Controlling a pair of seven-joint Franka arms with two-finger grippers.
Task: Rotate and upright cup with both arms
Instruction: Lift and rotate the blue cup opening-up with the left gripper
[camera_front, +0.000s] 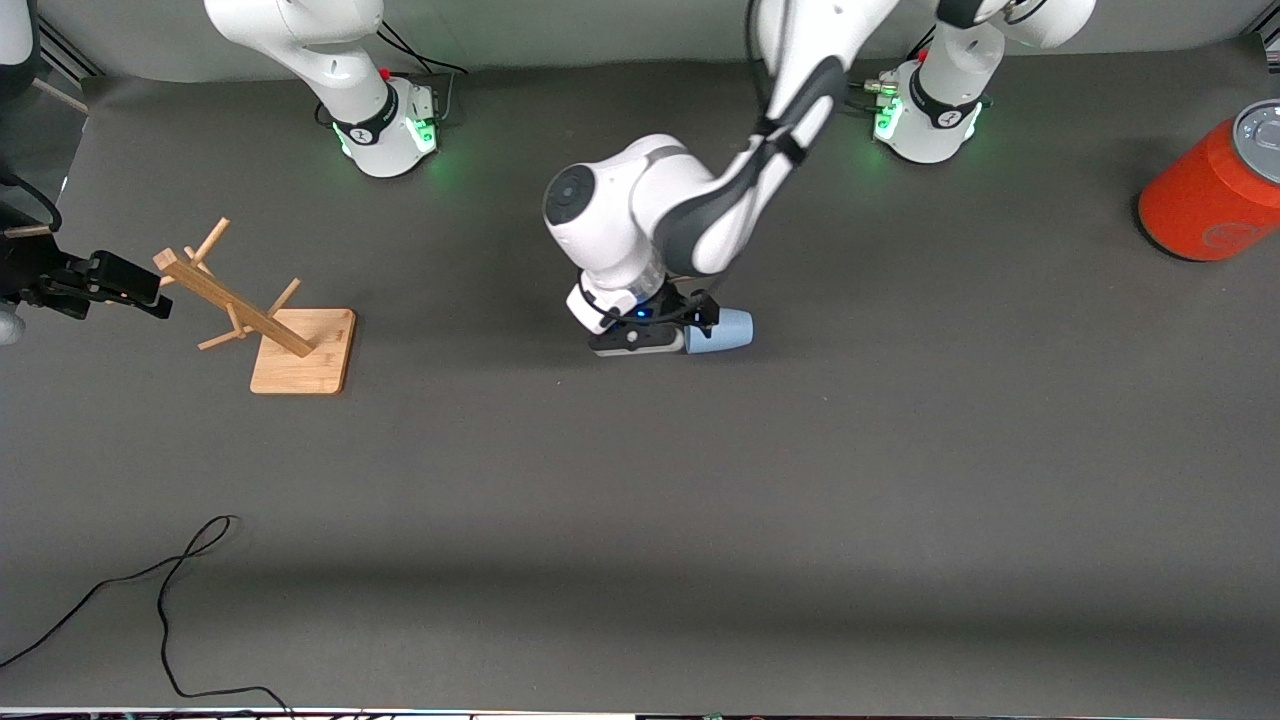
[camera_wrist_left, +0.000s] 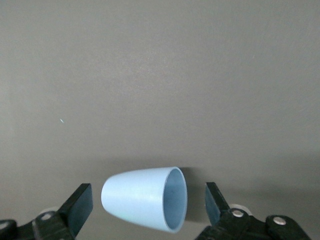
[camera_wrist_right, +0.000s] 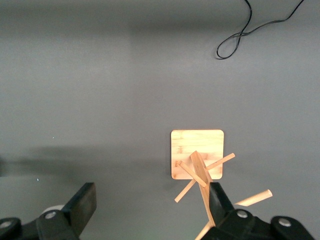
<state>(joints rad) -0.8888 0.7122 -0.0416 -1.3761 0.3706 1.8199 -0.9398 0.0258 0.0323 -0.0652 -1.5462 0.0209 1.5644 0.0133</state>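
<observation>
Cup (camera_wrist_left: 145, 204): on side on worktop (camera_front: 640, 520), below parted fingers of left tool (camera_wrist_left: 148, 210). Right tool (camera_wrist_right: 150, 210): released, waiting above wooden mug tree (camera_wrist_right: 197, 160).

Small plain light-blue matte tumbler cup (camera_front: 722, 331) (camera_wrist_left: 145, 198), inside a shade deeper blue, no pattern.
Dark grey matte table cover (camera_front: 700, 520), uniform.
Pale honey-coloured wooden peg rack on square base (camera_front: 262, 322) (camera_wrist_right: 198, 160), faint grain.
Large orange-red cylinder canister with grey top (camera_front: 1215, 185).
Thin black cable (camera_front: 165, 600) (camera_wrist_right: 255, 27).
Black left gripper (camera_front: 690, 325) (camera_wrist_left: 147, 207); black right gripper (camera_front: 150, 300) (camera_wrist_right: 150, 207).
White arm links, grey joint bands, green-lit bases.
</observation>
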